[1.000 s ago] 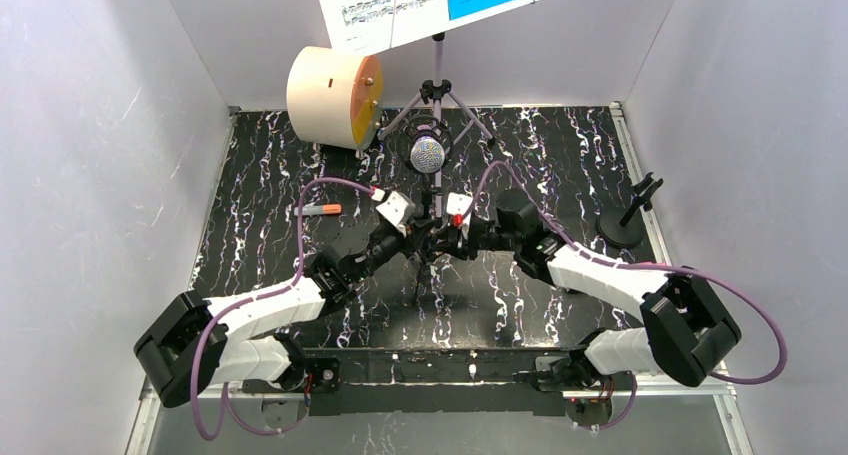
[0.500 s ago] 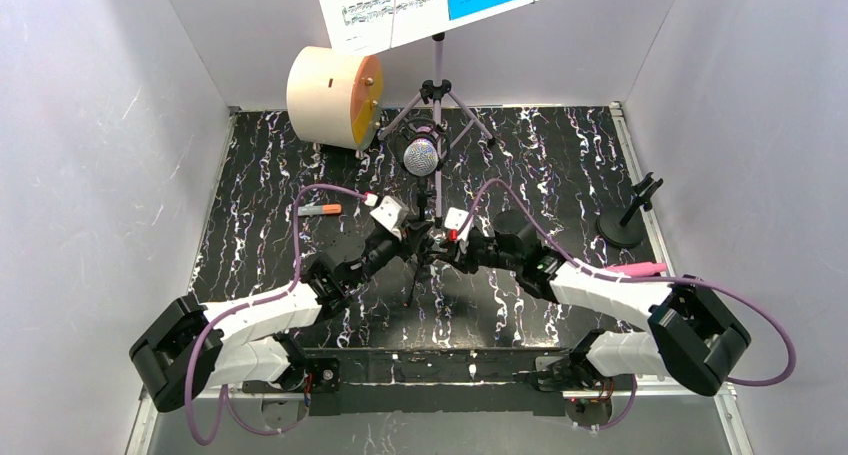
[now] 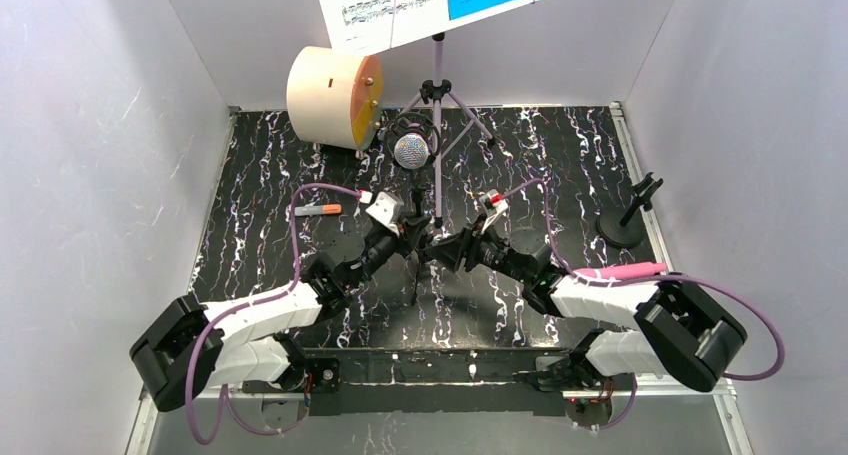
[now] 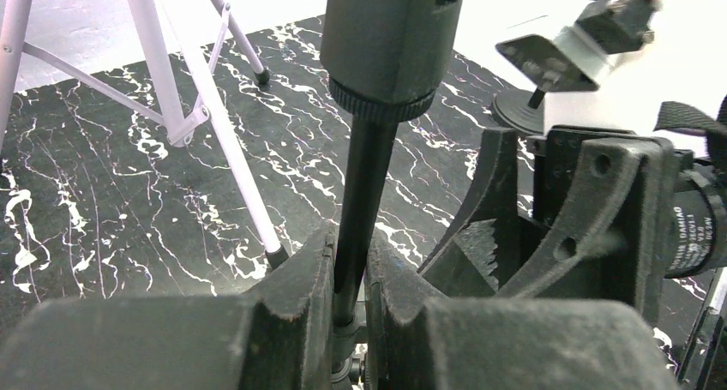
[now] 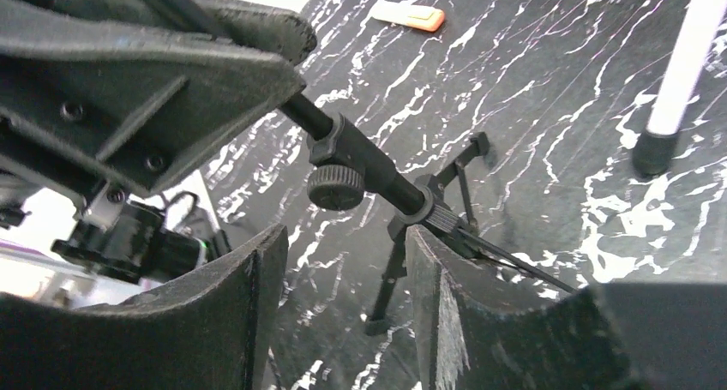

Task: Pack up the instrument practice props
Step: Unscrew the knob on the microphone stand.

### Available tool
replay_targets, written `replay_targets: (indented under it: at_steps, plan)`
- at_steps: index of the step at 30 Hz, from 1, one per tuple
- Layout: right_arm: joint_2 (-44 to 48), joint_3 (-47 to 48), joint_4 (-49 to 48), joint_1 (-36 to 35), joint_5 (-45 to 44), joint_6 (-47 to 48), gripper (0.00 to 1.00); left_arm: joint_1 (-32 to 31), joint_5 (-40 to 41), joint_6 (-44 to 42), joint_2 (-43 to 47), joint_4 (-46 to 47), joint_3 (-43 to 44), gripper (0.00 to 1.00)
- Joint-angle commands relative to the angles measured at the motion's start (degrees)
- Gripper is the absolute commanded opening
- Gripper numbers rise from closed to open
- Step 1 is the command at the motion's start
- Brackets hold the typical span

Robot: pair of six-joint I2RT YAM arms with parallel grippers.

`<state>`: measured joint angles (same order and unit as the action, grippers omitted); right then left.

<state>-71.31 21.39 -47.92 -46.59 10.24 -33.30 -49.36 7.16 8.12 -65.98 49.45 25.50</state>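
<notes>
Left gripper (image 4: 350, 261): jaws pinching the thin pole of the mic stand (image 4: 364, 176), mid-table.
Microphone (image 3: 411, 151): silver-headed, clipped atop that stand.
Music rack (image 3: 437, 95): standing at the back, pages (image 3: 400, 0) on it.
Right gripper (image 5: 343, 270): jaws spread, flanking the stand's lower collar, gripping nothing.
Pink microphone (image 3: 625, 270): lying near the right edge.
Second stand (image 3: 625, 223): upright, far right.
Progress: early, I judge; nothing looks packed, every prop is left.

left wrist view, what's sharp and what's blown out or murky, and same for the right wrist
left wrist: the left fingers fill the bottom as dark masses with little detail, the black mic tripod pole clamped between them is sharp, and the upper right is washed out white; right wrist: the right fingers are close and dim, the knob is crisp, and the top edge is overexposed
</notes>
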Motion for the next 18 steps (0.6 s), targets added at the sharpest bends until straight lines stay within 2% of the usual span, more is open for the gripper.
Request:
replay_targets:
  at_steps: [1, 10, 18]
  plan:
    - [-3.8, 0.5, -13.4, -0.1, -1.7, -12.6, 0.62, -0.2, 1.3, 4.2, -2.2, -9.0, -0.7, 0.0]
    - [-8.0, -1.9, -22.9, 0.0, -4.7, -18.8, 0.57, -1.0, 0.9, 3.0, -4.3, -9.6, 0.2, 0.0]
    - [-8.9, -3.4, -25.8, 0.5, -5.4, -22.0, 0.51, -2.2, 2.6, 1.5, -5.4, -10.9, 1.0, 0.0]
